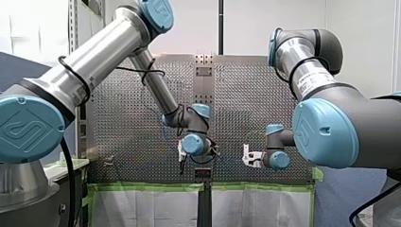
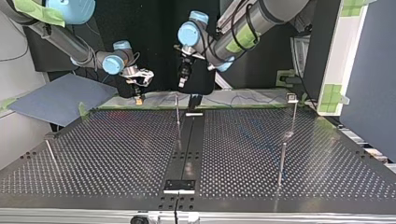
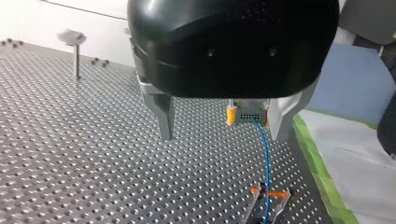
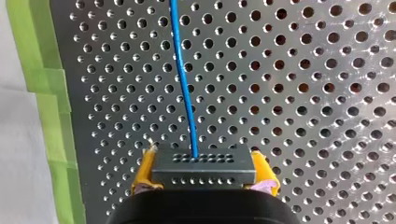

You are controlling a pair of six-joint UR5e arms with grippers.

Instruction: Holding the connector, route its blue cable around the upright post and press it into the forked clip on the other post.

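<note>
Right pincer clamps connector; blue cable runs ahead.

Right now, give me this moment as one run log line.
right hand: shut on connector | blue cable: around upright post | left hand: open, empty

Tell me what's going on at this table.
My right gripper is shut on the connector, yellow pads on both its sides, and the blue cable runs nearly straight ahead over the perforated table. My left gripper hangs open and empty close by. Routing round a post looks done.
</note>
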